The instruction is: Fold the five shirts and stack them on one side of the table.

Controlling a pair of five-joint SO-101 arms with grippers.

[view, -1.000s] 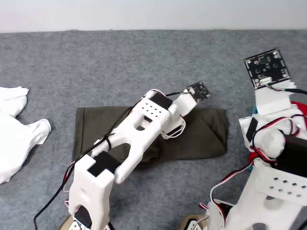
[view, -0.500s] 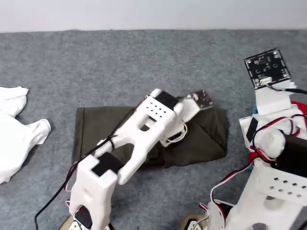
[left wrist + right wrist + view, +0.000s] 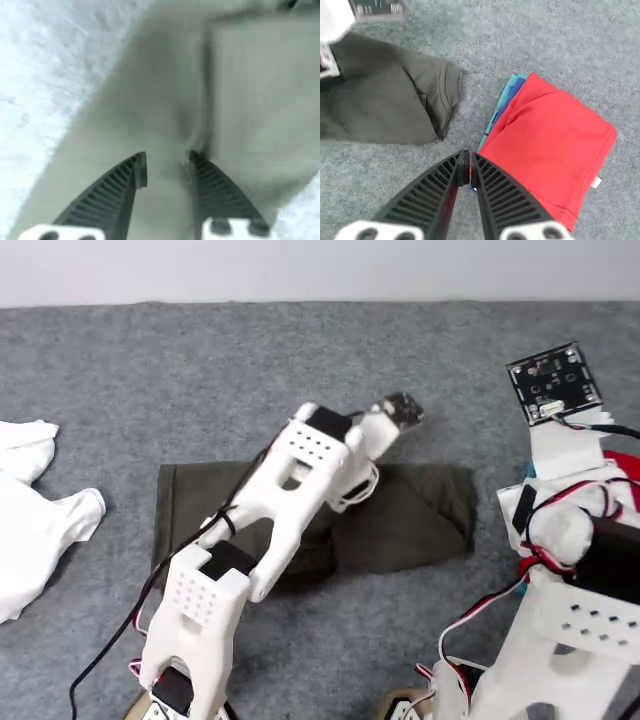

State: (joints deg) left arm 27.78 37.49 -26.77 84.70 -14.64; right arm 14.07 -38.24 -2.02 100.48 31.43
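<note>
Two arms at the grey table: one over the work, one parked.

The left gripper hung low over the olive shirt, which lay mid-table, spread flat as a long band with one sleeve end turned in. Its jaws stood moderately apart with no cloth between them. A raised crease of fabric ran just beside one fingertip. The open stance would have suited either a pinch on that crease or a let-go of it; could not tell which.

The right gripper hovered with its tips touching, holding nothing, just beside the stack on the right side of the table. In the stack, the red shirt sat folded square on top, with a blue shirt peeping out beneath on the side nearest the olive one. Judged it was parked there to leave the left arm working room.

The white shirt lay crumpled and unfolded at the far left edge, well apart from the rest, presumably waiting its turn. The olive shirt looked part-folded and needed further folds before joining the pile.
</note>
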